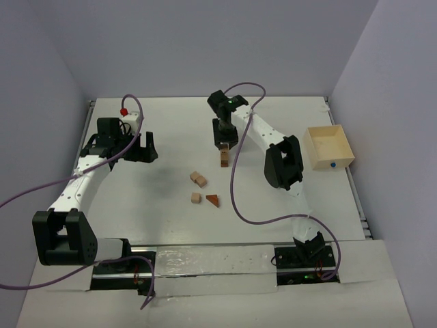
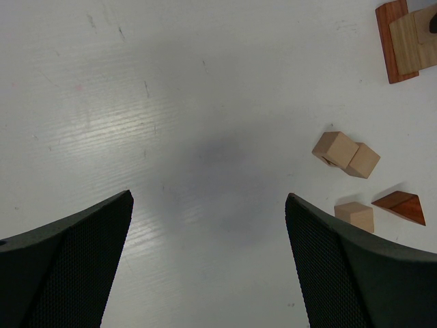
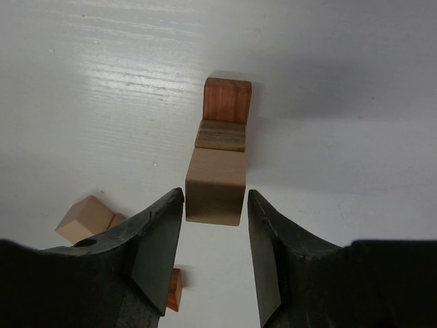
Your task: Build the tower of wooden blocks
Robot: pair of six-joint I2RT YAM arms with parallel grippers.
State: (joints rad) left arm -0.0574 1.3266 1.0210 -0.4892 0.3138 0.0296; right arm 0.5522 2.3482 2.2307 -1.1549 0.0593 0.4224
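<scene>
The tower (image 1: 223,158) stands mid-table as a one-block-wide column: a long reddish-brown block at the bottom, a striped tan cube, and a tan cube on top (image 3: 217,184). My right gripper (image 3: 216,195) hangs just above it, its jaws open on either side of the top cube with small gaps. Two loose tan cubes (image 1: 198,179), one more tan cube (image 1: 196,198) and the reddish-brown wedge (image 1: 213,199) lie nearer me. My left gripper (image 2: 208,198) is open and empty over bare table, with the cubes (image 2: 346,154) and wedge (image 2: 401,206) to its right.
A large pale wooden box (image 1: 308,147) with a blue dot stands at the right edge. A small white part with a red knob (image 1: 124,111) sits at the far left. Purple cables loop over both arms.
</scene>
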